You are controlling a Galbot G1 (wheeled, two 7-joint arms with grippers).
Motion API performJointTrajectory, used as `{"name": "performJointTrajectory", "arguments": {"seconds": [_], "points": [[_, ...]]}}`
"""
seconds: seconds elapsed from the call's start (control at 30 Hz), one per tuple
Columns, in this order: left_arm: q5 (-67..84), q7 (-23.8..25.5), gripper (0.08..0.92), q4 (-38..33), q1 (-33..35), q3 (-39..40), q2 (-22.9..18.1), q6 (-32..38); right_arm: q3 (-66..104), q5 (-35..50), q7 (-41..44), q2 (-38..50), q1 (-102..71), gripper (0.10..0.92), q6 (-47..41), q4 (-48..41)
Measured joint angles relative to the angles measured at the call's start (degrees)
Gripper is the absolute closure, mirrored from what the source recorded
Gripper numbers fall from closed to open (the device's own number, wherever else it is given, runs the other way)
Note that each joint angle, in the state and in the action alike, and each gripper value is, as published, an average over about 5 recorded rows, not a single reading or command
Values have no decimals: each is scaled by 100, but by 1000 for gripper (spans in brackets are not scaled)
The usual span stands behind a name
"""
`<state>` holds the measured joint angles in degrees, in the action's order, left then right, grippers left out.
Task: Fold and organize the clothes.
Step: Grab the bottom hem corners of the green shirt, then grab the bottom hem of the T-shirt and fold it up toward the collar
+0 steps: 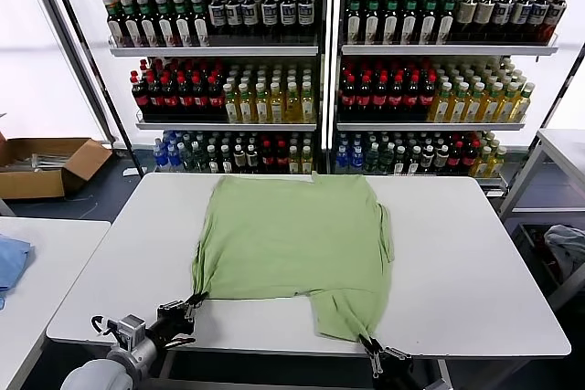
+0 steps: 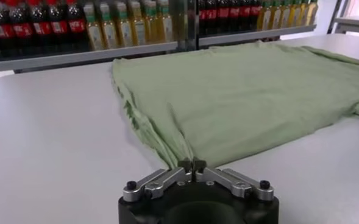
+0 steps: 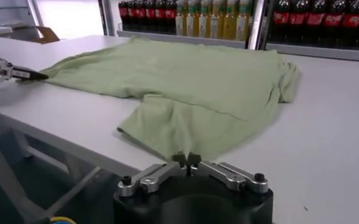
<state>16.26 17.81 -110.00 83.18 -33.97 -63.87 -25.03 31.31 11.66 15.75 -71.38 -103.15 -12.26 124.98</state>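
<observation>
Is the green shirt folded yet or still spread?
Mostly spread: the green shirt lies flat on the table, its right side partly tucked. Left gripper and right gripper pinch its near corners.

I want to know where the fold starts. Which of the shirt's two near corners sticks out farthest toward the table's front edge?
The corner on the robot's right, pinched by the right gripper. This flap of the shirt hangs closer to the table edge than the left gripper's corner.

One light green shirt [image 1: 291,246] on one white table [image 1: 475,262] — a second white table [image 1: 46,262] at left bearing one blue cloth [image 1: 11,260]. Two grippers — left [image 1: 196,300], right [image 1: 367,342]. One cardboard box [image 1: 46,163]. Two shelving units [image 1: 324,61], three bottle rows each; bottles too many to count.
</observation>
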Motion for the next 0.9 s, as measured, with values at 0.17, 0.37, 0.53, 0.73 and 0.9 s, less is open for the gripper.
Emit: {"name": "performJointTrajectory", "arguments": {"seconds": [0.17, 0.37, 0.53, 0.73, 0.9], "points": [[-23, -68, 913, -347, 182, -98, -35, -42, 278, 286, 171, 31, -425, 918, 246, 266], [-74, -137, 911, -792, 472, -234, -98, -107, 489, 682, 332, 46, -906, 918, 446, 571], [-91, -172, 913, -1177, 780, -400, -165, -128, 540, 1143, 345, 97, -1055, 918, 474, 663], [-30, -222, 914, -1488, 949, -474, -188, -147, 502, 1699, 200, 187, -622, 918, 397, 488], [8, -241, 914, -1474, 806, -380, -127, -103, 432, 2029, 25, 251, 148, 918, 283, 153]]}}
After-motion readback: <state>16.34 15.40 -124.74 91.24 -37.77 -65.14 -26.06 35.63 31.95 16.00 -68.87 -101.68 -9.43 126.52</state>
